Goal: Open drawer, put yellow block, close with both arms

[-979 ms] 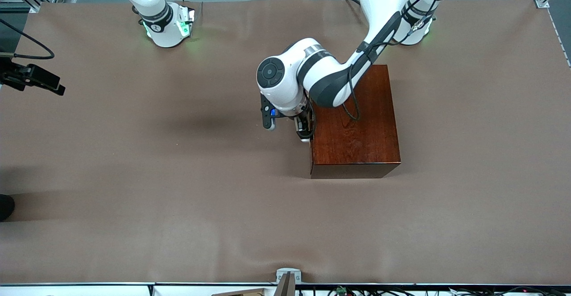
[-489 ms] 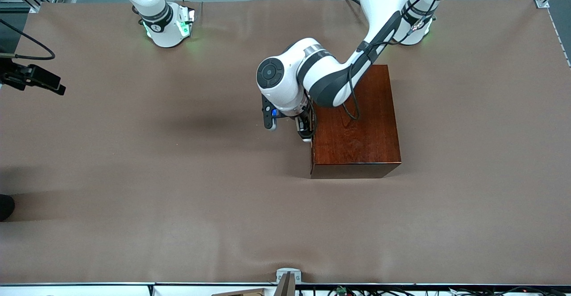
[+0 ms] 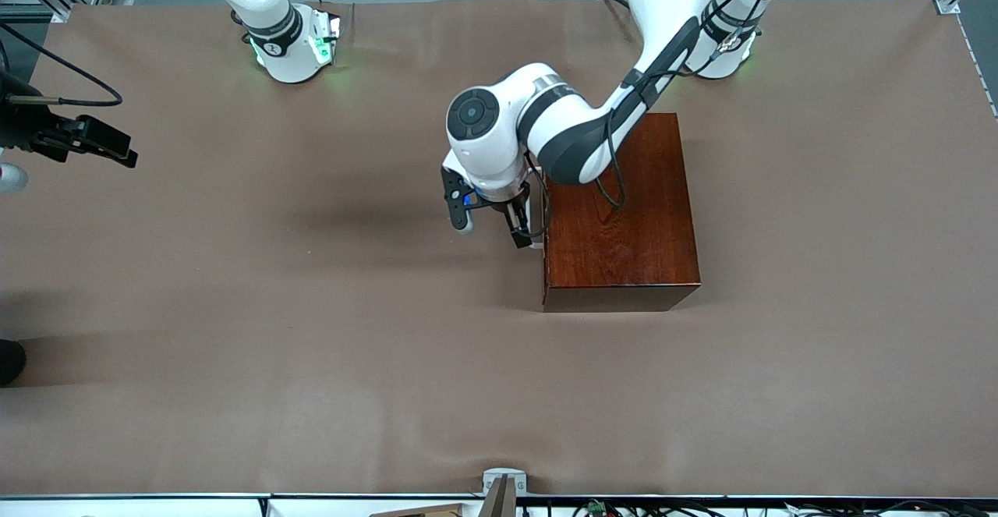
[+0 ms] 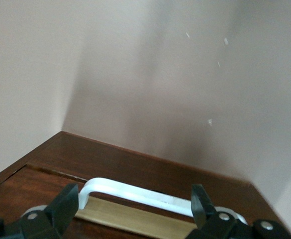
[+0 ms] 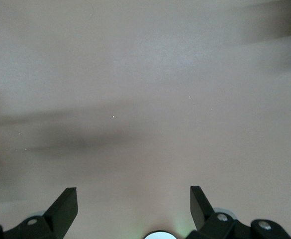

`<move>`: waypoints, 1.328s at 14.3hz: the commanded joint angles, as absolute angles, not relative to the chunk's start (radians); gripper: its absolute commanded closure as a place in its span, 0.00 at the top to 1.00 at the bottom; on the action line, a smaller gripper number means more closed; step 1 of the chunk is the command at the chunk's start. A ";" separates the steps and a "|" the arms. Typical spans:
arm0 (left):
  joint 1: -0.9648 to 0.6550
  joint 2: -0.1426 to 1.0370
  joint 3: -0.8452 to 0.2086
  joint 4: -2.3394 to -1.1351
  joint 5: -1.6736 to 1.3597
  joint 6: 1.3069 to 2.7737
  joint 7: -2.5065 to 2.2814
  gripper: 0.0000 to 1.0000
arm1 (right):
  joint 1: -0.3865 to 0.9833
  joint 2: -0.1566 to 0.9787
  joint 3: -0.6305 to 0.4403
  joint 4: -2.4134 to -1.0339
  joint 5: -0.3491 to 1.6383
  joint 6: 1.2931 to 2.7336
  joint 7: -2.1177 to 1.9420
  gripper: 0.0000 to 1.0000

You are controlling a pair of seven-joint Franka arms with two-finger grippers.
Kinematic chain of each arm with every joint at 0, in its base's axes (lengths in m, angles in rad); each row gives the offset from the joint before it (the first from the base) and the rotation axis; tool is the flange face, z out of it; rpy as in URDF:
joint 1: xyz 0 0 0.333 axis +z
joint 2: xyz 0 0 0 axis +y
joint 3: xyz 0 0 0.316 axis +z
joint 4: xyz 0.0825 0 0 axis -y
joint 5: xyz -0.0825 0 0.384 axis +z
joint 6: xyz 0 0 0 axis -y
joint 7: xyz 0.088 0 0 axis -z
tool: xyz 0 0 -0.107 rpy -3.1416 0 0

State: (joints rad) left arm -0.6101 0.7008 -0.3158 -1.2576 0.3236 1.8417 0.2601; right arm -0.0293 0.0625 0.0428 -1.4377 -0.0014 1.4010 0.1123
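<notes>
The dark reddish-brown box stands on the table below the left arm's base. My left gripper hangs at the box's face that looks toward the right arm's end. In the left wrist view the left gripper is open, and its fingers straddle the white handle without closing on it. A pale strip of the drawer shows under the handle. My right gripper hovers open and empty over bare table at the right arm's end, as the right wrist view also shows. The yellow block is out of view.
Brown cloth covers the table. The two arm bases stand along its edge farthest from the front camera. A small metal bracket sits at the edge nearest that camera.
My left gripper has shifted slightly away from the box, toward the right arm's end. My right gripper has moved a little toward the table's middle.
</notes>
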 commanded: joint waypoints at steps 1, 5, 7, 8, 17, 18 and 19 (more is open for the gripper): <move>-0.600 0.580 -0.308 -1.284 0.330 1.835 0.027 1.00 | -0.029 0.064 0.043 -1.434 0.002 1.405 0.124 1.00; -0.519 0.428 -0.299 -1.290 0.290 1.705 -0.198 1.00 | -0.014 0.092 0.044 -1.424 -0.003 1.405 0.113 1.00; -0.424 0.362 -0.304 -1.292 0.224 1.636 -0.202 1.00 | -0.021 0.092 0.043 -1.424 0.001 1.414 0.124 1.00; -0.382 0.332 -0.301 -1.293 0.192 1.606 -0.202 1.00 | -0.026 0.092 0.041 -1.424 0.008 1.416 0.126 1.00; -0.023 0.169 -0.293 -1.295 0.118 1.432 -0.201 1.00 | -0.040 0.092 0.038 -1.422 0.008 1.425 0.166 1.00; -0.017 0.157 -0.254 -1.298 0.106 1.383 -0.199 1.00 | -0.038 0.092 0.038 -1.422 0.008 1.425 0.166 1.00; -0.021 0.144 -0.206 -1.311 0.097 1.371 -0.198 1.00 | -0.037 0.091 0.038 -1.422 0.008 1.424 0.166 1.00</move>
